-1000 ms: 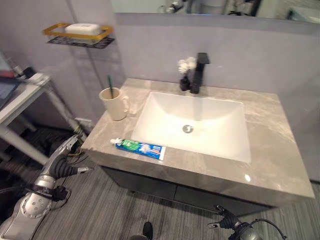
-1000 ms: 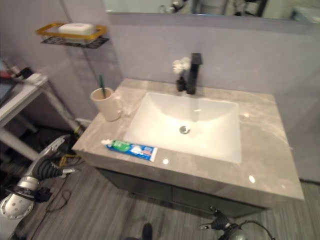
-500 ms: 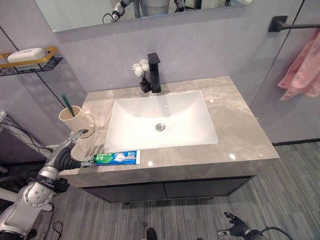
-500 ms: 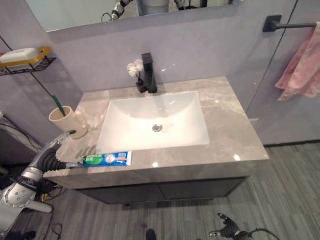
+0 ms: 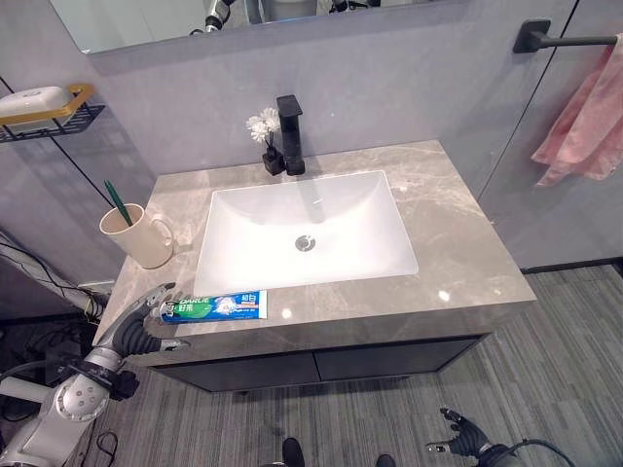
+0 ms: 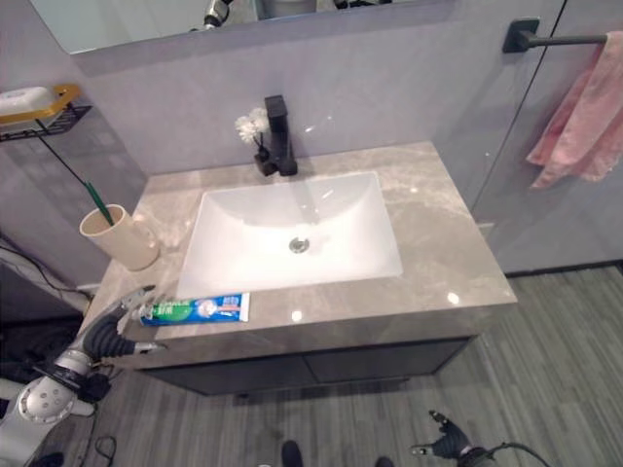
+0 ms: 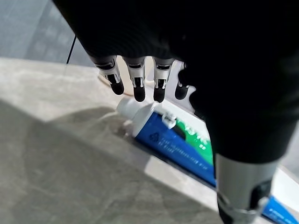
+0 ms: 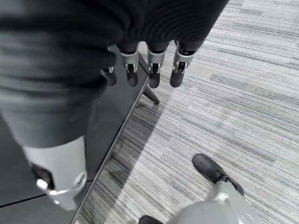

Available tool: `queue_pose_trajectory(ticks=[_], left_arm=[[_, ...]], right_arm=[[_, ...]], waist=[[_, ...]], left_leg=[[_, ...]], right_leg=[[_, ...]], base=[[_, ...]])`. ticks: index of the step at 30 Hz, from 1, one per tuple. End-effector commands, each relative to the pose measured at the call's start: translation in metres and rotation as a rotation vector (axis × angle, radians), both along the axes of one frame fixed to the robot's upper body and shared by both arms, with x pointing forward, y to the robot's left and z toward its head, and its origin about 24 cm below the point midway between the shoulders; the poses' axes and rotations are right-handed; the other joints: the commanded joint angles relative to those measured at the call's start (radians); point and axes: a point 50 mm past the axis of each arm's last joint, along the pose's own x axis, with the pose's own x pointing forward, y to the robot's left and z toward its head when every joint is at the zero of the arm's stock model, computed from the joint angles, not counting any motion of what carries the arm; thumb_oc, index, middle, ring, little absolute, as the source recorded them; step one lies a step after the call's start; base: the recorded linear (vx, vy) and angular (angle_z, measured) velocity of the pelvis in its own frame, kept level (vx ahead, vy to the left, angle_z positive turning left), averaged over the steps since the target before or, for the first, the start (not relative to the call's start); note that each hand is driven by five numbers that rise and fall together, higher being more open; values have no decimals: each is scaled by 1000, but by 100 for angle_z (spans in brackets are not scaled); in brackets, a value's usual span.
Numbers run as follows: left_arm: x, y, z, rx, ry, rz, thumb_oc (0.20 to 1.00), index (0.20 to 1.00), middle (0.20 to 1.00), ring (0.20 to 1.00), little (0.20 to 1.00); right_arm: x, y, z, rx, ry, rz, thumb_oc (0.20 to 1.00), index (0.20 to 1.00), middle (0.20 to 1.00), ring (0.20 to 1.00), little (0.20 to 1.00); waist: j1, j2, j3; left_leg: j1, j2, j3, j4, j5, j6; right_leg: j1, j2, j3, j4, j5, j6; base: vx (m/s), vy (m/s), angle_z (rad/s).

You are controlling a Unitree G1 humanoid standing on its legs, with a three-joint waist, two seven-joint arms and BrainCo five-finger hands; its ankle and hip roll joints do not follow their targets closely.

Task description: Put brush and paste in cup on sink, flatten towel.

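Toothpaste (image 5: 216, 306) lies flat on the tabletop (image 5: 458, 253) at its front left edge, not yet in the cup (image 5: 138, 235), which already holds the green brush (image 5: 115, 197). The left robot hand (image 5: 144, 321) hovers at the tube's cap end with fingers (image 7: 138, 86) straight and empty; the right robot hand (image 5: 458, 435) hangs low, relaxed and empty. Paste and the bunched pink towel (image 5: 584, 122) on its rail remain, I judge.

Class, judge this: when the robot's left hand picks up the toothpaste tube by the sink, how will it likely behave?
The toothpaste tube lies flat on the counter, so it probably will not roll. It looks soft-sided, likely to dent when squeezed. Its glossy skin may slip, so the open left hand should probably close near the stiffer cap end.
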Motion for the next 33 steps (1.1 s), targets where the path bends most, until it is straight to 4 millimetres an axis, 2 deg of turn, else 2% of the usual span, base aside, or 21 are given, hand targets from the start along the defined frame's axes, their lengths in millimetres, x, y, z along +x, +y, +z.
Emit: queue_pose_trajectory(ticks=[1, 4, 6, 17, 19, 33], left_arm=[[22, 4, 27, -2, -133, 20, 1000, 1000, 1000, 1000, 1000], [23, 3, 20, -49, -125, 46, 1000, 1000, 1000, 1000, 1000], [22, 1, 10, -158, -107, 80, 1000, 1000, 1000, 1000, 1000], [20, 1, -1, -322, -94, 145, 1000, 1000, 1000, 1000, 1000], [20, 1, -1, -328, -96, 148, 1000, 1000, 1000, 1000, 1000], [19, -1, -9, -253, -40, 124, 1000, 1000, 1000, 1000, 1000]], right_arm=[[21, 7, 7, 28, -83, -5, 1000, 1000, 1000, 1000, 1000], [19, 8, 6, 37, -79, -13, 1000, 1000, 1000, 1000, 1000], [15, 10, 4, 42, -59, 5, 1000, 1000, 1000, 1000, 1000], [6, 12, 1, 56, -28, 8, 1000, 1000, 1000, 1000, 1000], [4, 12, 0, 81, -29, -32, 1000, 1000, 1000, 1000, 1000], [3, 12, 1, 84, -27, -13, 1000, 1000, 1000, 1000, 1000]], waist=[[10, -57, 15], [7, -60, 16], [4, -63, 18], [-5, -66, 13], [-7, -66, 11], [-9, -64, 12]], left_leg=[[79, -30, -22, 4, -65, -12], [81, -29, -16, 4, -67, -12], [81, -27, -9, 4, -67, -13], [97, -23, 2, 4, -73, -14], [99, -23, 3, 4, -74, -14], [104, -19, 7, 4, -75, -17]], right_leg=[[-86, -53, 44, -25, 194, 78], [-89, -51, 50, -25, 195, 78], [-94, -48, 58, -25, 196, 78], [-89, -41, 67, -25, 192, 75], [-88, -39, 69, -25, 190, 75], [-86, -38, 68, -25, 188, 75]], base=[[33, 8, -1], [5, 3, -2], [18, 13, -7], [20, 3, -5], [17, 4, -4], [8, -3, -3]])
